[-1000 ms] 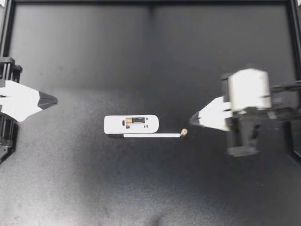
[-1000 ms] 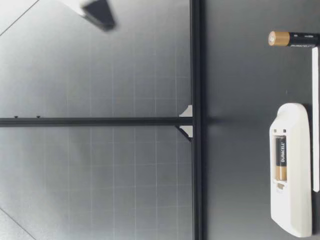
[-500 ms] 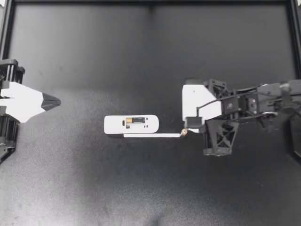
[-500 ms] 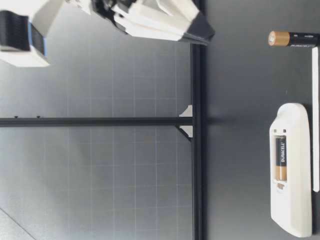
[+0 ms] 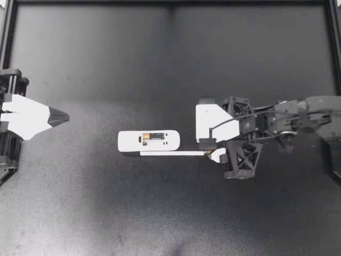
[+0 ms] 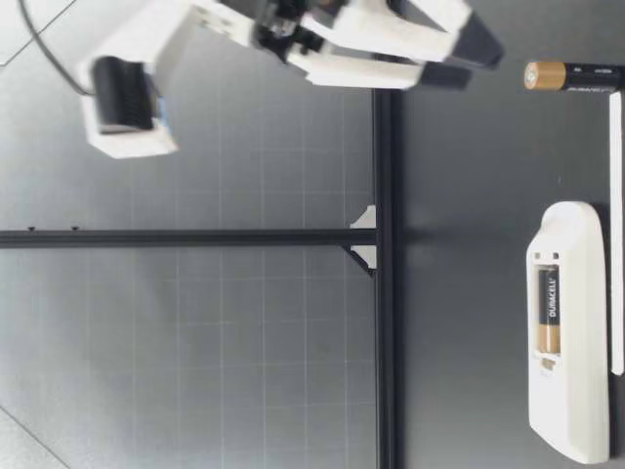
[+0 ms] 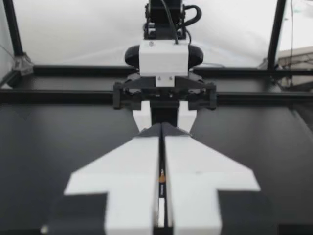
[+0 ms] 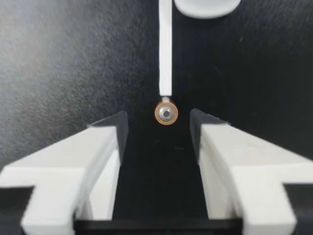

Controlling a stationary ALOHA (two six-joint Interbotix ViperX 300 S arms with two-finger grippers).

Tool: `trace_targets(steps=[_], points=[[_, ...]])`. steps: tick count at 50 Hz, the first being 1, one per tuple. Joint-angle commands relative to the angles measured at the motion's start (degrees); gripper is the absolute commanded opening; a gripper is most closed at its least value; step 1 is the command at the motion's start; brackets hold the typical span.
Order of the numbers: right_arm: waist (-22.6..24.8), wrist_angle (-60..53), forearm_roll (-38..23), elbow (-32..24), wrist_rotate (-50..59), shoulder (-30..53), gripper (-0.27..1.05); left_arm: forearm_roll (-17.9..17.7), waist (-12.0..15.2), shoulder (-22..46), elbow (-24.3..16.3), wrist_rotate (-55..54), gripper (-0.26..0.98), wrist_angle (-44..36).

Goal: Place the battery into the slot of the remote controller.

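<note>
My right gripper [image 5: 211, 151] hung over the loose battery [image 8: 166, 113]. Its fingers were wide open and touched nothing. The battery stood upright on the black table [image 5: 160, 213], right at the end of a thin white strip [image 5: 171, 153]. The remote controller [image 5: 148, 141] lay just beside the strip, with another battery [image 5: 155, 136] inside it. My left gripper [image 5: 65, 115] sat far off, its fingers closed on nothing.

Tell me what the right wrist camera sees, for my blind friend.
My right gripper hangs open over the table, and a battery stands end-on just ahead of the gap between its fingers. Beyond it, a thin white strip leads to the white remote.
</note>
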Motion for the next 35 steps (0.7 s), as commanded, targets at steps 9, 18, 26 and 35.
trace_targets(steps=[9,18,26,35], points=[[-0.4,-0.5,0.0,-2.4,-0.2,2.1,0.5,0.0,0.2,0.4,-0.7,-0.1,-0.16,-0.5],[-0.4,-0.4,-0.3,-2.8,-0.3,4.1,0.5,0.0,0.2,0.4,-0.7,-0.1,-0.16,-0.5],[-0.4,-0.4,-1.8,-2.5,-0.1,5.2,0.5,0.0,0.2,0.4,-0.7,-0.1,-0.16,-0.5],[-0.4,-0.4,-3.3,-2.5,0.1,5.6,0.5,0.0,0.2,0.4,-0.7,-0.1,-0.16,-0.5]])
